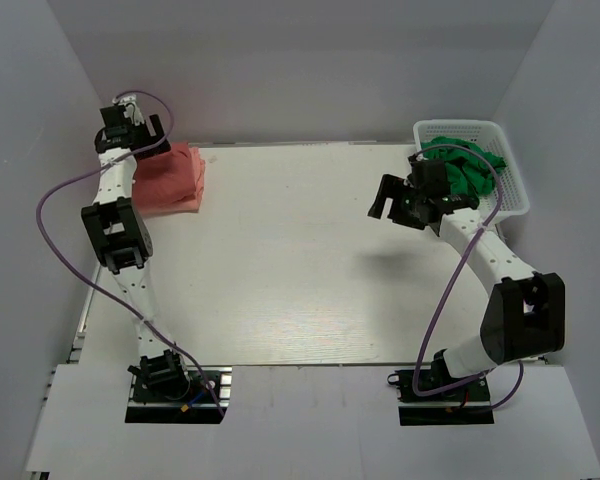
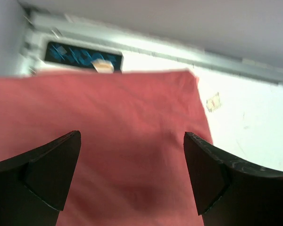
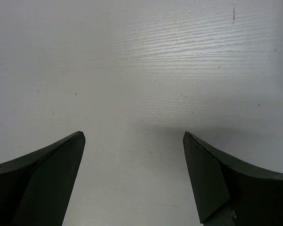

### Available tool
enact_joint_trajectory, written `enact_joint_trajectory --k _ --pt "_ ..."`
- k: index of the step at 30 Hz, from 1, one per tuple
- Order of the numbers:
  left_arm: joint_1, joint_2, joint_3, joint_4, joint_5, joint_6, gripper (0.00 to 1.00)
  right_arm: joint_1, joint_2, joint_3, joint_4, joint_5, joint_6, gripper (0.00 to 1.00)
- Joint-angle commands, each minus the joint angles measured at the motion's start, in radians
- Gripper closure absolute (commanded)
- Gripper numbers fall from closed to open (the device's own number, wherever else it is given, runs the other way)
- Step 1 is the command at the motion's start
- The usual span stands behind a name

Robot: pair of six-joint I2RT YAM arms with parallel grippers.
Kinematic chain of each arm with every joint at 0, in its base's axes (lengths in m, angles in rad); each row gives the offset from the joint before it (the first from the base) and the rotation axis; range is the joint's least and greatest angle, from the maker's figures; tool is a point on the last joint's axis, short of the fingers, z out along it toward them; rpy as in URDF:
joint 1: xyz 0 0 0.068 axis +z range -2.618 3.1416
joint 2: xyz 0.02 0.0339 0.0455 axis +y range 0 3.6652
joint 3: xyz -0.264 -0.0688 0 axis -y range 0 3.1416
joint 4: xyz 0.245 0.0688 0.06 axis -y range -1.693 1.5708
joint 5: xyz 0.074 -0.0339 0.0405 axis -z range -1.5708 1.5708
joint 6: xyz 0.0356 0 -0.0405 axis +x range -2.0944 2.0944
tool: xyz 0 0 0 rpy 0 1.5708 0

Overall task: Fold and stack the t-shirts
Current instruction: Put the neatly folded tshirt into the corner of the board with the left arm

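Note:
A folded salmon-pink t-shirt [image 1: 172, 178] lies at the far left corner of the white table [image 1: 280, 260]. It fills the left wrist view [image 2: 113, 136]. My left gripper [image 1: 140, 125] hovers over its far left part, open and empty [image 2: 132, 160]. My right gripper [image 1: 392, 198] is open and empty above bare table, left of the basket; the right wrist view [image 3: 134, 160] shows only white table between its fingers. A dusty brick-red t-shirt is not in view.
A white plastic basket [image 1: 505, 160] stands at the far right corner with green cloth [image 1: 472, 168] in it. Grey walls close in the table on the left, back and right. A blue label [image 2: 82, 56] sits on the rail beyond the shirt.

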Motion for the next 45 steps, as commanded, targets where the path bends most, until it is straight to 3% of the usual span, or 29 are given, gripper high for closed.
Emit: enact_joint_trajectory --k 1,10,16,20,24,28,33,36,38,39,40,42,43,45 --pt "-0.006 0.048 0.030 -0.105 0.113 -0.063 0.00 -0.002 -0.047 -0.006 0.027 0.027 -0.007 0.09" --pt "-0.016 0.119 -0.016 -0.105 0.181 -0.073 0.00 -0.002 -0.026 -0.008 0.029 0.030 -0.007 0.09" --pt "-0.016 0.160 0.013 -0.035 0.311 -0.054 0.00 0.000 -0.012 0.009 0.029 0.018 -0.007 0.09" --pt "-0.027 0.151 0.044 -0.024 0.311 -0.020 0.00 0.000 -0.017 0.020 0.023 0.021 -0.007 0.09" --pt "-0.036 0.038 0.009 0.025 0.221 -0.022 0.00 0.000 -0.044 0.021 0.016 0.006 -0.008 0.09" --pt "-0.036 -0.060 0.087 -0.007 0.152 -0.072 0.00 0.003 -0.102 -0.002 0.032 -0.020 -0.027 0.09" --pt "-0.061 -0.249 -0.042 0.030 0.141 -0.138 0.00 0.001 -0.203 -0.077 0.059 -0.049 -0.039 0.09" --pt "-0.101 -0.411 -0.179 0.020 0.101 -0.159 0.00 0.001 -0.292 -0.162 0.125 -0.066 -0.033 0.09" --pt "-0.141 -0.531 -0.383 0.020 0.068 -0.215 0.00 0.000 -0.381 -0.207 0.160 -0.100 -0.025 0.09" --pt "-0.159 -0.604 -0.572 0.074 0.040 -0.237 0.00 0.001 -0.403 -0.285 0.212 -0.115 -0.016 0.09" --pt "-0.203 -0.772 -0.679 0.118 0.040 -0.275 0.00 -0.002 -0.462 -0.307 0.229 -0.143 -0.016 0.09" --pt "-0.248 -0.948 -0.960 0.226 0.028 -0.316 0.00 0.000 -0.493 -0.377 0.246 -0.139 0.002 0.09" --pt "-0.288 -1.105 -1.037 0.238 0.027 -0.361 0.00 -0.002 -0.530 -0.387 0.243 -0.136 -0.005 0.09" --pt "-0.317 -1.241 -1.201 0.197 0.027 -0.399 0.00 -0.002 -0.547 -0.417 0.224 -0.100 -0.011 0.09"
